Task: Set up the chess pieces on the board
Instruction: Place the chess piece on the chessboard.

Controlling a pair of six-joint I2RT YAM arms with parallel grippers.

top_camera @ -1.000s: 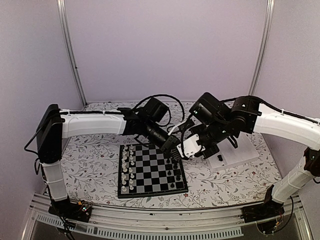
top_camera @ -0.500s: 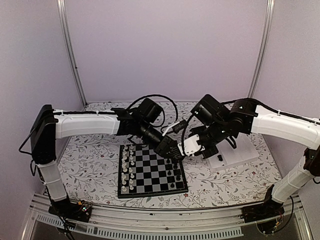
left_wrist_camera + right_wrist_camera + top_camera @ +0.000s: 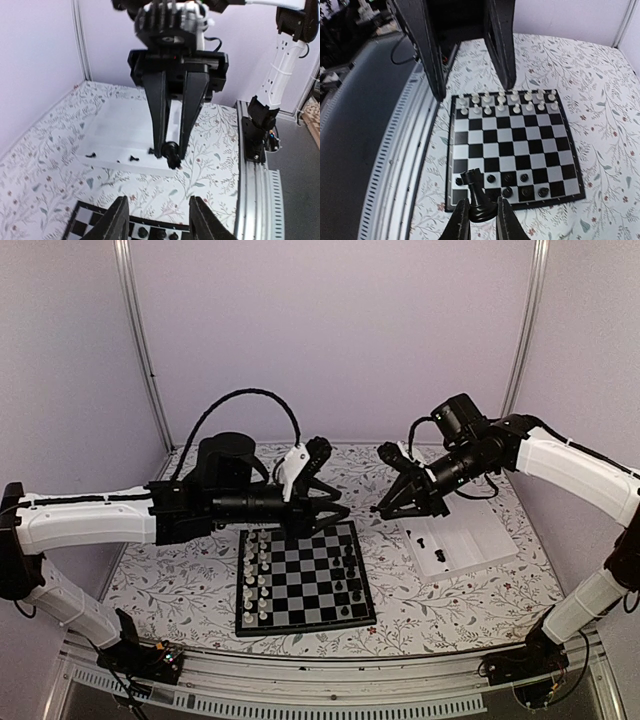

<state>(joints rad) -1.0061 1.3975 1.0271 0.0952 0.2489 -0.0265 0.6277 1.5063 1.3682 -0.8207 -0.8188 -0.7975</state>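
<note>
left hand (image 3: 338, 518): jaws well apart, nothing between them; it hangs over the far edge of the board (image 3: 300, 582), facing the right hand (image 3: 171, 150). Risk: the two hands are near each other, so if I drive both at once I may knock one into the other.
white chessmen (image 3: 255, 575): two rows along the board's left side. Risk: a low sweep of the left arm would bowl them over.
board: flat on the tabletop (image 3: 180, 560), middle squares bare. Risk: I judge it light; a nudge could slide it and upset everything standing.
black chessmen (image 3: 346, 575): a handful set close together on the right-hand rows. Risk: fingers lowered among them may tip a neighbour.
right hand: closed on one black piece (image 3: 479, 197), above the tabletop between board and tray (image 3: 480, 540).
black piece: pinched at its base, head past the fingertips, slightly tilted; rook or queen, I cannot tell. Risk: so small a hold may twist or slip, and if released tilted it may not stand.
tray: right of the board, loose black pieces (image 3: 438, 557) in it.
</note>
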